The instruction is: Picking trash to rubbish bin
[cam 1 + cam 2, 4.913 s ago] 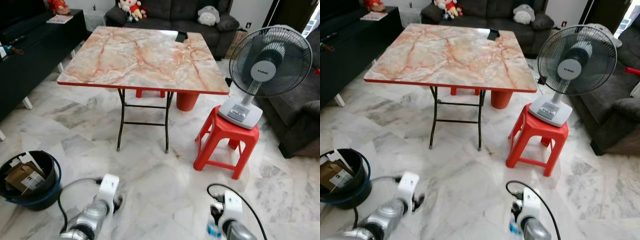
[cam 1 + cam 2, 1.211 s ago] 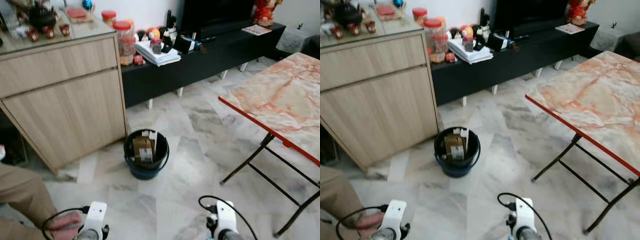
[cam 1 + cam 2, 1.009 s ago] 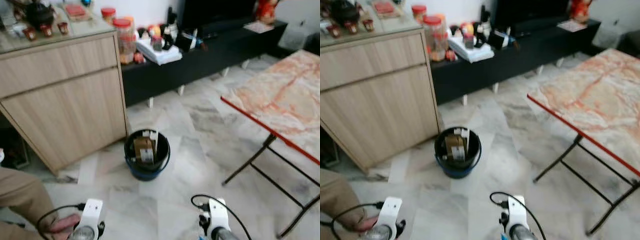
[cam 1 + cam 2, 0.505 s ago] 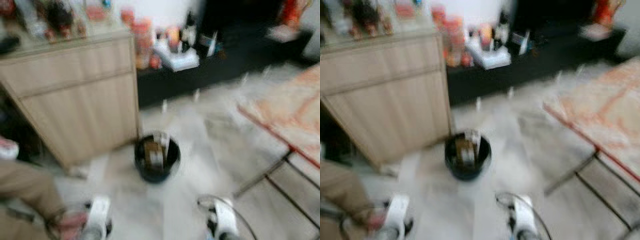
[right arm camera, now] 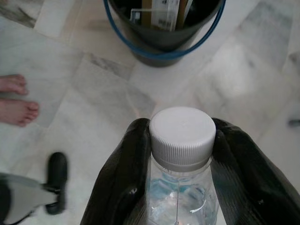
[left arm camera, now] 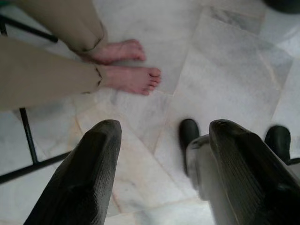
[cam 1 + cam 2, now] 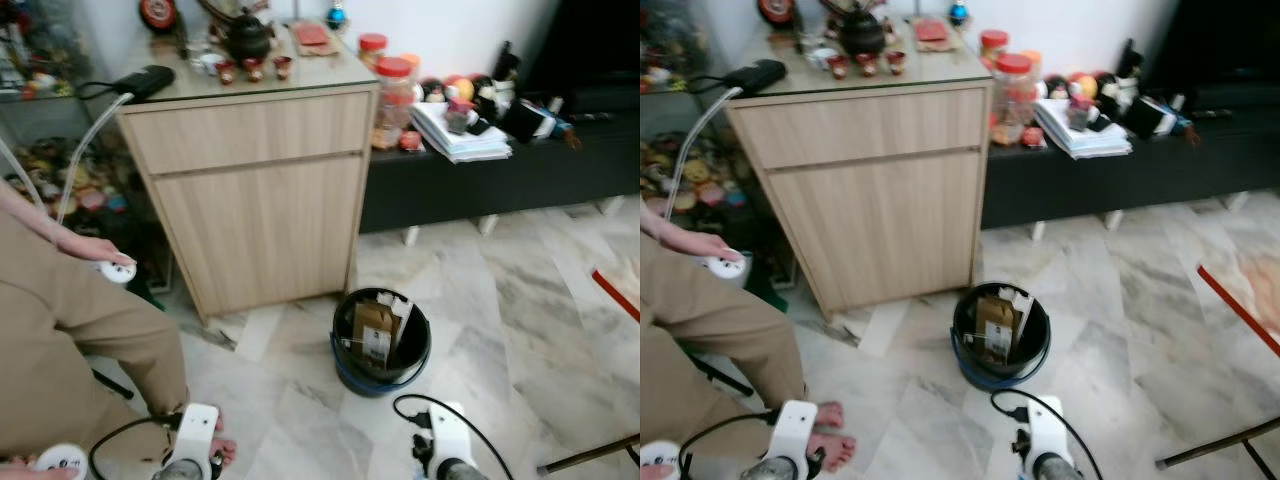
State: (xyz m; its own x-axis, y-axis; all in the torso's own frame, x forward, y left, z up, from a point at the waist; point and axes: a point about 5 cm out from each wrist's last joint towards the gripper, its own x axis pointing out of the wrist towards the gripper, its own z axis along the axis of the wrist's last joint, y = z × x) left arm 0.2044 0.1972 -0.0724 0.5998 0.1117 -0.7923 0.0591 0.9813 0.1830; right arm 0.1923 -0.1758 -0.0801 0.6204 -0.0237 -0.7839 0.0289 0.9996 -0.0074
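The right gripper (image 5: 180, 154) is clamped on a clear plastic bottle (image 5: 180, 187) with a white cap (image 5: 182, 136), its two black fingers (image 5: 119, 183) pressed against the bottle's neck on either side, held low over the marble floor (image 7: 500, 310). Just ahead of it stands the rubbish bin (image 7: 381, 340), a black bucket with a blue rim and handle, already holding a brown cardboard box (image 7: 374, 330) and some white paper packaging; the wrist view shows the bin's near wall (image 5: 164, 40) close beyond the bottle cap, with bare floor between them. The left gripper (image 6: 161, 173) hangs low on the other side with its fingers apart and nothing between them, pointing down at the tiles. Close to it are a person's two bare feet (image 6: 131, 77) and khaki trouser legs (image 7: 70, 340); the person sits at the robot's left, one hand (image 7: 95, 252) resting on a white object at the knee. Behind the bin is a light wooden cabinet (image 7: 255, 200) whose glass top carries a dark teapot (image 7: 247, 38) and small cups, and to its right a low black unit (image 7: 500, 175) loaded with jars, a stack of papers (image 7: 458, 140) and other clutter. At the far right a red table edge (image 7: 615, 295) and a dark metal leg (image 7: 590, 455) reach into view.
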